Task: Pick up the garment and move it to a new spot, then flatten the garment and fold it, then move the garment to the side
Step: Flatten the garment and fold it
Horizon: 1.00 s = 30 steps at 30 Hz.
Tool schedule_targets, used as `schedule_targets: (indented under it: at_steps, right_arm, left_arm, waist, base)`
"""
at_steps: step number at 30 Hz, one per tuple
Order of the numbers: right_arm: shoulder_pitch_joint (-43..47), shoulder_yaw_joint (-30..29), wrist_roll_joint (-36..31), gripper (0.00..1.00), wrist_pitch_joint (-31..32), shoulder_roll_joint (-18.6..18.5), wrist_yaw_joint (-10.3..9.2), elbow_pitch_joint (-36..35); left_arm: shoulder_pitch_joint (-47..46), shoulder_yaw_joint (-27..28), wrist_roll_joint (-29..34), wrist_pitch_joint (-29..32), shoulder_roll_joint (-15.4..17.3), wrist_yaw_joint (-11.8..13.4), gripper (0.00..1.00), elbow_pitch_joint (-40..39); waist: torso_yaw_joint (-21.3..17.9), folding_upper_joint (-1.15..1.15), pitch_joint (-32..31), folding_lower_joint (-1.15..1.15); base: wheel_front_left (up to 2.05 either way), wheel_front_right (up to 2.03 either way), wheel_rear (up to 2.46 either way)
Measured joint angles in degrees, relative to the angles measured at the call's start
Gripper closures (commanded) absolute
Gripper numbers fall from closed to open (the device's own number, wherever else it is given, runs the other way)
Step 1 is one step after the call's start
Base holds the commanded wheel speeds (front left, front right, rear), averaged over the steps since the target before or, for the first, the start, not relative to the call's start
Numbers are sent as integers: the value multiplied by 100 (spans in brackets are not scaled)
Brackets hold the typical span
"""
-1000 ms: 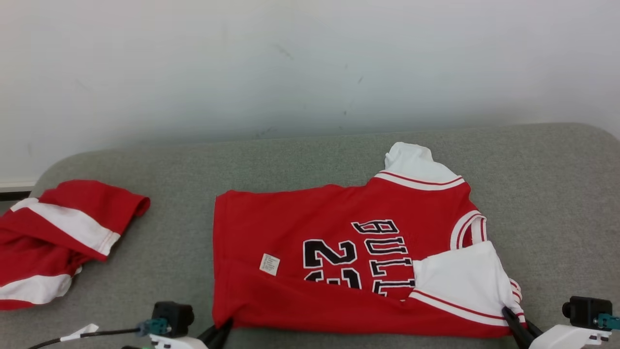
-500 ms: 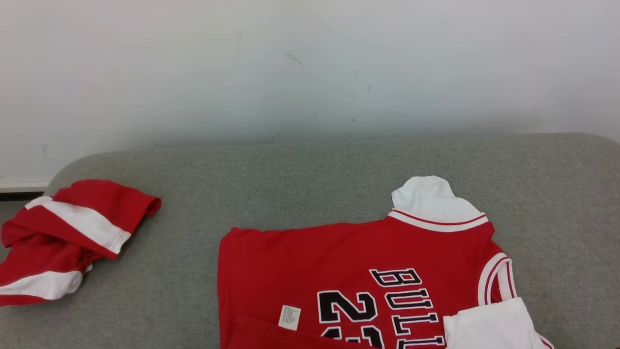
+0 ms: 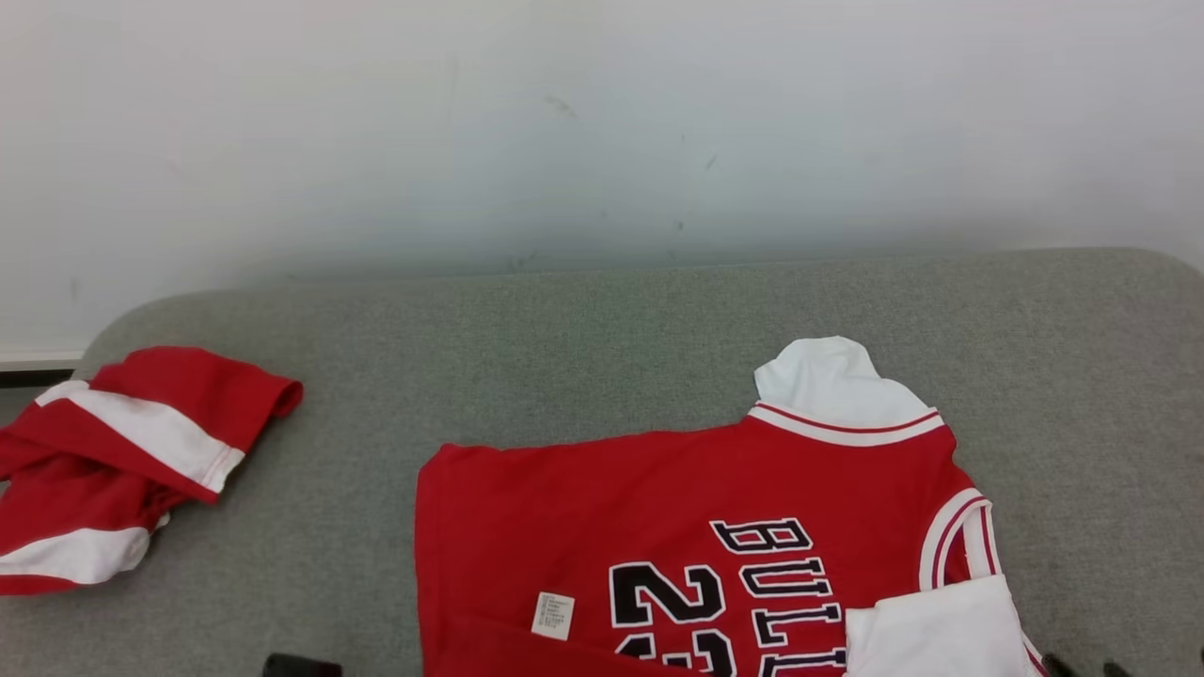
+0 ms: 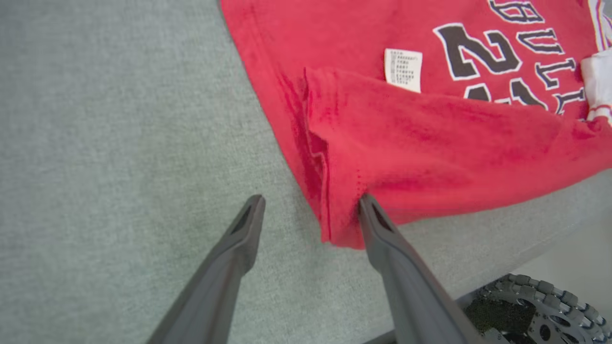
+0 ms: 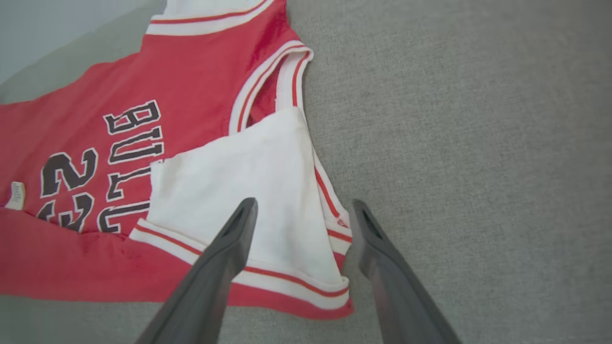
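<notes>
The red garment (image 3: pixel 696 527) lies flat on the grey surface (image 3: pixel 564 338) with its near edge already folded over, the left fingers (image 4: pixel 239 243) and right fingers (image 5: pixel 229 243) both spread wide and empty at its corners, so more folding and the move aside seem to remain.

A bare test room, most probably a robotics lab rather than a home.

The wall (image 3: pixel 602 122) behind is plain white and carries some small dark scuff marks (image 3: pixel 555 102). At its foot on the left runs a pale strip like a skirting board (image 3: pixel 33 358). Before it stands a wide padded bench (image 3: pixel 564 329) with rounded corners, covered in grey woven cloth. On it lie a red jersey (image 3: pixel 658 498) and a second red-and-white garment (image 3: pixel 122 451). Below the bench edge, the left wrist view shows a dark wheel (image 4: pixel 545 306) with small rollers on its rim, next to a pale smooth floor (image 4: pixel 578 248).
</notes>
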Motion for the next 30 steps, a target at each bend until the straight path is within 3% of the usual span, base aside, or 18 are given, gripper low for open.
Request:
schedule_targets:
  at_steps: [7,13,23,30]
  right_arm:
    - [-820,-144,-318,0,-297,115,0,-181]
    - [-1967,-26,-532,0,-598,41,0,147]
    - [-4145,593,-676,0,-964,-211,0,1445]
    - [-5336,1180,-410,0,-906,-287,0,2692]
  left_arm:
    - [-596,236,213,8,274,43,0,-141]
    - [-1466,358,268,88,322,-197,0,-7]
    - [-3062,130,420,144,-137,-854,0,954]
    - [-3735,-74,601,146,-394,-1123,0,1225]
  waist:
    - [30,0,232,0]
    - [104,0,651,0]
    - [273,0,1551,1]
    - [452,0,2075,1]
  base:
    - [0,0,0]
    - [0,0,0]
    - [0,0,0]
    - [0,0,0]
